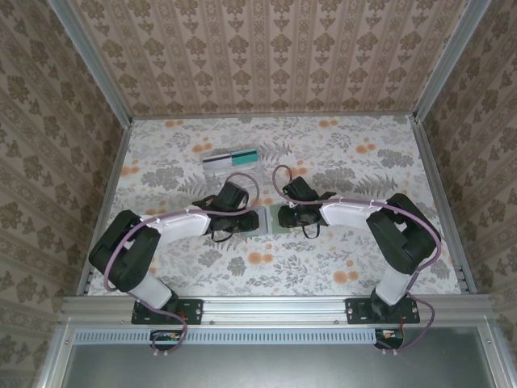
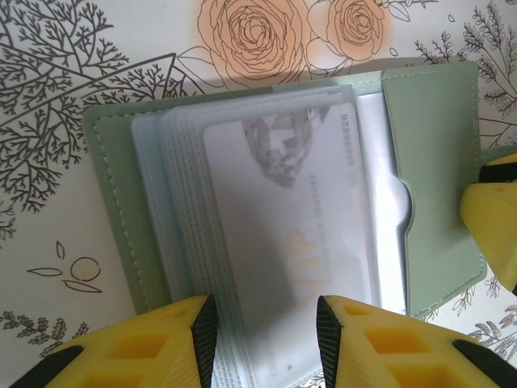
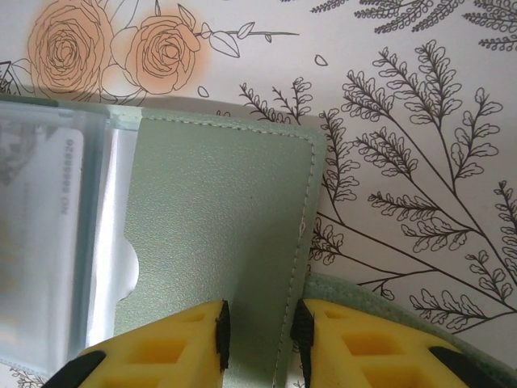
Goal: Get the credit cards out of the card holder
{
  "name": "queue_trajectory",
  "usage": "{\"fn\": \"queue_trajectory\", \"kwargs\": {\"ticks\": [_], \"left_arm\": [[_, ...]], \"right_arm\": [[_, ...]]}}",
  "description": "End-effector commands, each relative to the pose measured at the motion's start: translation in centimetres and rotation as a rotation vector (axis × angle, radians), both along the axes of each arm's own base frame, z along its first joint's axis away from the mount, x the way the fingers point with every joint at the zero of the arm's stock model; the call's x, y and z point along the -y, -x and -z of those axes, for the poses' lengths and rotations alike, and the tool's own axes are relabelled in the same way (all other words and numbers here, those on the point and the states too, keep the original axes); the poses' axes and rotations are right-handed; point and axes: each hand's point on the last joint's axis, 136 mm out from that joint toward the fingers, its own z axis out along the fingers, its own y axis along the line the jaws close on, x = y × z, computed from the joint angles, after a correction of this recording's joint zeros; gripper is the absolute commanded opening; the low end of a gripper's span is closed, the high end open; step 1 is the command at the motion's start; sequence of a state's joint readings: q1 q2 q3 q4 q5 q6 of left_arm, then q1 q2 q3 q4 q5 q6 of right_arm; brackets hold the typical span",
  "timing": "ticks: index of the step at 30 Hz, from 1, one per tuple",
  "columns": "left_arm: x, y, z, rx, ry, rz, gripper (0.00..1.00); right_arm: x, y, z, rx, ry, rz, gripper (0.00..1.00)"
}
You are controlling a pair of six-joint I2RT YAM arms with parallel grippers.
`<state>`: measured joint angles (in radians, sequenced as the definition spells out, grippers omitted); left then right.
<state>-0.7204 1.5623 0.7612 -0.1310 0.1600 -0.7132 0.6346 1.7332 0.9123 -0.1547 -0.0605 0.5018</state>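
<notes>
Bright, even light; faint shadows; glare on the card holder [image 2: 432,162].

Lab test cell w/ alu frame [image 1: 275,305], wallpapered walls [image 1: 266,48] (floral tabletop [image 1: 363,267] too)

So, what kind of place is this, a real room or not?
Probably a staged robot test booth, not a real room. Wallpaper panels sit in bare metal framing, a printed floral table cover lies flat, and the left arm and right arm are bolted to an aluminium rail.
</notes>
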Motion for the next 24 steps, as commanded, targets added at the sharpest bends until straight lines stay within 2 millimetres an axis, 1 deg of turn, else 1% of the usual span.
{"fn": "queue_trajectory", "kwargs": {"ticks": [1, 6, 13, 17, 21, 24], "left_arm": [[0.8, -0.3, -0.4, 0.003, 0.011, 0.015, 0.4], [1.2, -0.1, -0.5, -0.001, 0.027, 0.021, 0.4], [2.1, -0.1, -1.9, 0.03, 0.087, 0.043, 0.41], [2.5, 0.0, -2.9, 0.049, 0.128, 0.056, 0.44], [2.2, -0.1, -3.1, 0.056, 0.116, 0.053, 0.44], [1.4, -0.2, -2.8, 0.056, 0.059, 0.033, 0.47]], "right_arm": [[-0.1, 0.8, 1.0, -0.038, -0.013, 0.001, 0.32], [-0.3, 0.9, 0.9, -0.038, -0.016, -0.004, 0.32], [-0.3, 0.8, 0.9, -0.037, -0.017, -0.003, 0.33], [-0.3, 0.8, 0.9, -0.037, -0.018, -0.002, 0.32], [-0.3, 0.8, 0.9, -0.036, -0.019, -0.003, 0.32], [-0.3, 0.8, 0.9, -0.036, -0.019, -0.002, 0.32]]}}
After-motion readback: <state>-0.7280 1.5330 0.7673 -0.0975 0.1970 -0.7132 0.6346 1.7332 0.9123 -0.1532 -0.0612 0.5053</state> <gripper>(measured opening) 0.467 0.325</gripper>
